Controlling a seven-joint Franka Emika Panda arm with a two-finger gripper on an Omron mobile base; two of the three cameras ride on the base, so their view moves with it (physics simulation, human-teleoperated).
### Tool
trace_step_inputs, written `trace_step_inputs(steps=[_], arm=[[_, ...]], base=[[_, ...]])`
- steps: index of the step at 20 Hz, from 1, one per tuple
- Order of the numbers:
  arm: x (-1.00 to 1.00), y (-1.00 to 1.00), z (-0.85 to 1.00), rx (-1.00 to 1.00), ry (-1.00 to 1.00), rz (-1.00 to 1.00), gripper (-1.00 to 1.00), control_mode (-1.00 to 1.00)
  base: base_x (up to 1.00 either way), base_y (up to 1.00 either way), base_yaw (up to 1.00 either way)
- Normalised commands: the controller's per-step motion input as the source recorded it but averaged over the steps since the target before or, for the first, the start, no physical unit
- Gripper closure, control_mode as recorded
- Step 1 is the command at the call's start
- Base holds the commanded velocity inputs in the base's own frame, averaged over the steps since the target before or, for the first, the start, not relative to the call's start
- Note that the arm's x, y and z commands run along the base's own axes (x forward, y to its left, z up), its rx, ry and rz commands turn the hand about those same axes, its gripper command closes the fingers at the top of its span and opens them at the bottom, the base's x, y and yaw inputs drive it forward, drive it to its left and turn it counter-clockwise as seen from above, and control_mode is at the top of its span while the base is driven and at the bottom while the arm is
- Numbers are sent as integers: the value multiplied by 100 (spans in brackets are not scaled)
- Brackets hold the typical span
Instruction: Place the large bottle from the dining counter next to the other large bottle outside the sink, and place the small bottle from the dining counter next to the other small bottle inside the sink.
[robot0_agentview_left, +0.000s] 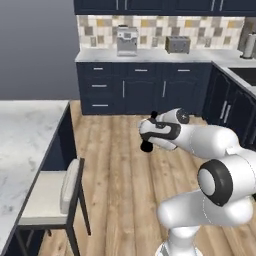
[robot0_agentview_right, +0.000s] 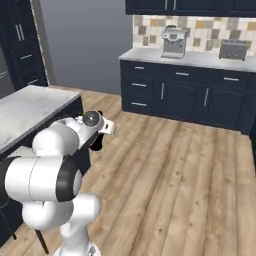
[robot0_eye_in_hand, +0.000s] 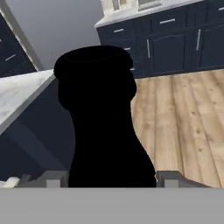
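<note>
One tall black cola-style bottle sits clamped between the two-finger gripper's jaws. Bare wooden plank floor lies open right of the white marble dining counter's edge.

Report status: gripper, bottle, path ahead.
Gripper shut on large bottle, carried in the air. Dining counter to the arm's left, sink far right. Open wooden floor ahead; nothing in the way.
</note>
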Motion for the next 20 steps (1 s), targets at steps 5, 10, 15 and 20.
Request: trace_step_inputs(steps=[5,10,15,20], arm=[[0,0,0,0,0,0,100,100],[0,0,0,0,0,0,100,100],[0,0,0,0,0,0,100,100],[0,0,0,0,0,0,100,100]], base=[[61,0,-39],[75,0,-39],[94,0,-35],[91,0,-36]])
